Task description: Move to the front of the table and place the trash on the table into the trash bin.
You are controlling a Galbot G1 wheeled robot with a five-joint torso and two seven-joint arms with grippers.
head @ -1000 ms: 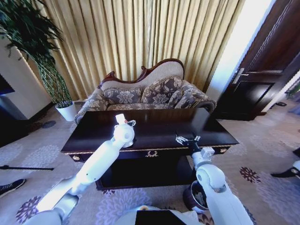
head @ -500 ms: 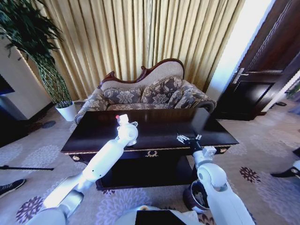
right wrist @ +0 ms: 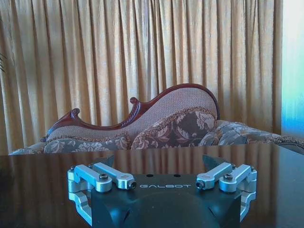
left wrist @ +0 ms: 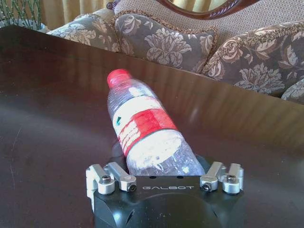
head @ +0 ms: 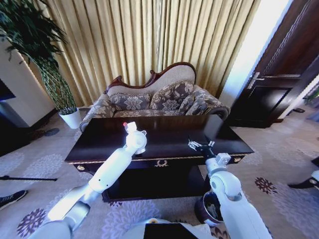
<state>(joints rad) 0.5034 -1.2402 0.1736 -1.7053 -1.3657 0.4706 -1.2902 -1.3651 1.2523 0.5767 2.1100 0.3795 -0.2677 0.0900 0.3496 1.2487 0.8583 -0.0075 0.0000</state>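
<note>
Dark and round, the trash bin [head: 208, 209] sits on the patterned carpet nearest to us, beside our right arm and in front of the table's [head: 99, 142] right end. Above it, our right gripper [head: 200, 146] hovers over the glossy tabletop near its front edge, fingers spread and holding nothing; in the right wrist view the right gripper [right wrist: 161, 164] shows its open linkages above bare wood. Further left, our left gripper [head: 137, 135] reaches over the middle of the table, closing on the clear plastic bottle [head: 130, 127] near its base. In the left wrist view the bottle [left wrist: 145, 130], with its red cap and red-and-white label, leans out from the left gripper [left wrist: 164, 173]. Beyond the table stand a floral sofa [head: 154, 99] and gold curtains [head: 149, 40].
</note>
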